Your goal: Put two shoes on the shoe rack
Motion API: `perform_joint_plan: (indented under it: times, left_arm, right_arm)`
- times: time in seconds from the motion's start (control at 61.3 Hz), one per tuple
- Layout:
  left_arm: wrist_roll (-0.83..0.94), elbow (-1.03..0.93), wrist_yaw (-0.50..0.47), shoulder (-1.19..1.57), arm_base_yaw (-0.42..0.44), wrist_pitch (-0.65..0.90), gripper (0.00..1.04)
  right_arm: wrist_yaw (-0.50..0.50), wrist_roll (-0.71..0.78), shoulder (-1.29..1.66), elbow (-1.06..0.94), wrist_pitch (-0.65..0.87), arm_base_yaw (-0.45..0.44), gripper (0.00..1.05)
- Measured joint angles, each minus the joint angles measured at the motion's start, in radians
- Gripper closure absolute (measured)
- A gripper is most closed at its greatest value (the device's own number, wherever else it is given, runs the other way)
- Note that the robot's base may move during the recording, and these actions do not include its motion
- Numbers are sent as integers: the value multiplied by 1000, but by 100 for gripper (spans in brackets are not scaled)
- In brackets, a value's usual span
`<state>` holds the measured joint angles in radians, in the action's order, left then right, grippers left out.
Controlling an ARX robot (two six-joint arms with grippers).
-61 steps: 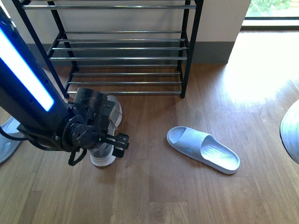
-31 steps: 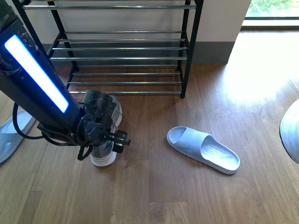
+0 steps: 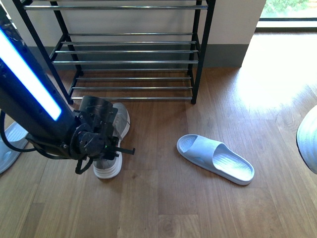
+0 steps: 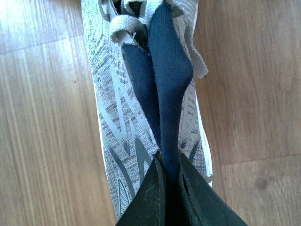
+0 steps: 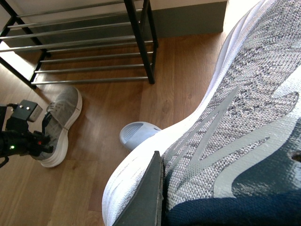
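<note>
Nearest, at the right edge, the right pincer (image 5: 157, 186) is clenched on a second sneaker (image 5: 244, 108), carried clear of the floor (image 3: 163, 203). Further left, the left pincer (image 4: 169, 162), which gaped a second ago, has closed and now grasps the navy tongue (image 4: 167, 80) of the grey sneaker (image 3: 119, 116). That shoe lies on the floor just before the shoe rack (image 3: 129, 62), so a lift looks due next. The pale slide sandal (image 3: 215, 158) has not moved. Neither sneaker is on the rack yet.
</note>
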<state>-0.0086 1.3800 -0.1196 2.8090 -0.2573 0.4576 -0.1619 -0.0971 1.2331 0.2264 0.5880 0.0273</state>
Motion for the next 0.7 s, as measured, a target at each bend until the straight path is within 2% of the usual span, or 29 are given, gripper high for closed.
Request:
perform_joint_plan:
  times: [0.375, 0.701]
  left_arm:
    - [35, -352, -14, -315, 56, 203, 103]
    - [165, -695, -6, -820, 56, 216, 103]
  right_arm:
    - [0, 0, 0, 0, 0, 0, 103]
    - [0, 0, 0, 0, 0, 0, 103]
